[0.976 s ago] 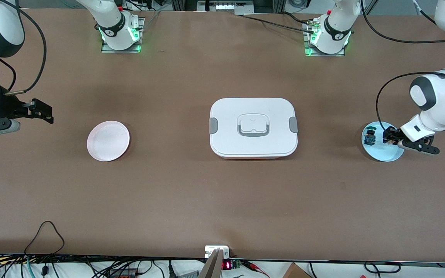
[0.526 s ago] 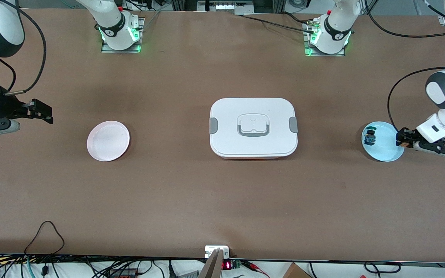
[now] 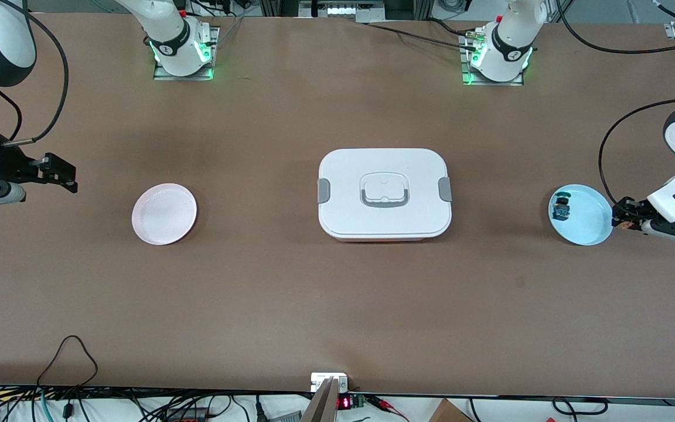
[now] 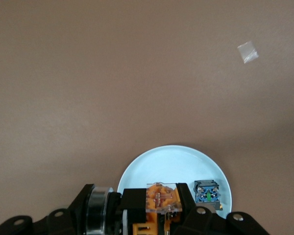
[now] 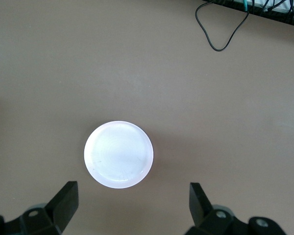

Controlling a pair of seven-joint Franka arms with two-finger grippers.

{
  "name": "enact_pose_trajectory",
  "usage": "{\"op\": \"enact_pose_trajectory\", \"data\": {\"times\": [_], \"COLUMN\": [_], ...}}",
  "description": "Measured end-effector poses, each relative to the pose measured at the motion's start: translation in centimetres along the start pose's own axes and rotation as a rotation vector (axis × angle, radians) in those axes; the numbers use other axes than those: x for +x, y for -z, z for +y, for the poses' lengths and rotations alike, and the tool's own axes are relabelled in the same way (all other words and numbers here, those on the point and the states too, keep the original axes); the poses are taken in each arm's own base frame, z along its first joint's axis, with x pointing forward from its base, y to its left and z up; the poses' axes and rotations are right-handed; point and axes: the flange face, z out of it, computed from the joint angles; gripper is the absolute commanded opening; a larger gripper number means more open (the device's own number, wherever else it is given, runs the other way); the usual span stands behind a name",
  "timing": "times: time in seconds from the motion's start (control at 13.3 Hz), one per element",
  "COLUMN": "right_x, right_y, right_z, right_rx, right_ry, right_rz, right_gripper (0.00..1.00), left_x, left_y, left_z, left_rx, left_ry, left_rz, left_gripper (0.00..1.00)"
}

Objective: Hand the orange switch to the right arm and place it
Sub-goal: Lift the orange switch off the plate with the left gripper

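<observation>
Left jaws clamp orange switch (image 4: 161,200); orientation unclear.

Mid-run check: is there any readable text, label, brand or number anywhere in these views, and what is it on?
No text can be read in any view.
Red lit digits on a small display at the table edge nearest the front camera: too small to read.
Marks on the collars of the two arm bases: too small to read.
White box, pink dish, blue dish and orange switch held by the left gripper: no lettering visible.
</observation>
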Motion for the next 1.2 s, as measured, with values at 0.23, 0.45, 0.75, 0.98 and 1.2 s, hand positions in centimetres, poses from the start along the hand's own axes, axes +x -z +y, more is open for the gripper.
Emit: {"op": "enact_pose_trajectory", "data": {"times": [0.23, 0.45, 0.75, 0.98, 1.2], "right_x": [0.0, 0.0, 0.0, 0.1, 0.1], "right_y": [0.0, 0.0, 0.0, 0.0, 0.0], "right_z": [0.0, 0.0, -0.1, -0.3, -0.3], "right_rx": [0.0, 0.0, 0.0, 0.001, 0.001], "right_ry": [0.0, 0.0, 0.002, 0.005, 0.005], "right_rz": [0.0, 0.0, 0.0, 0.0, 0.0], "right_gripper": [1.0, 1.0, 1.0, 1.0, 1.0], "left_x": [1.5, 4.0, 6.3, 6.9, 7.4], "left_y": [3.3, 8.4, 13.0, 13.4, 13.7], "left_z": [0.9, 2.2, 4.3, 5.0, 6.0], "left_rx": [-0.003, -0.033, -0.153, -0.286, -0.393], "left_ry": [-0.035, -0.064, -0.152, -0.254, -0.378], "left_rz": [-0.004, 0.014, 0.14, 0.288, 0.437], "left_gripper": [0.0, 0.0, 0.0, 0.0, 0.0]}}
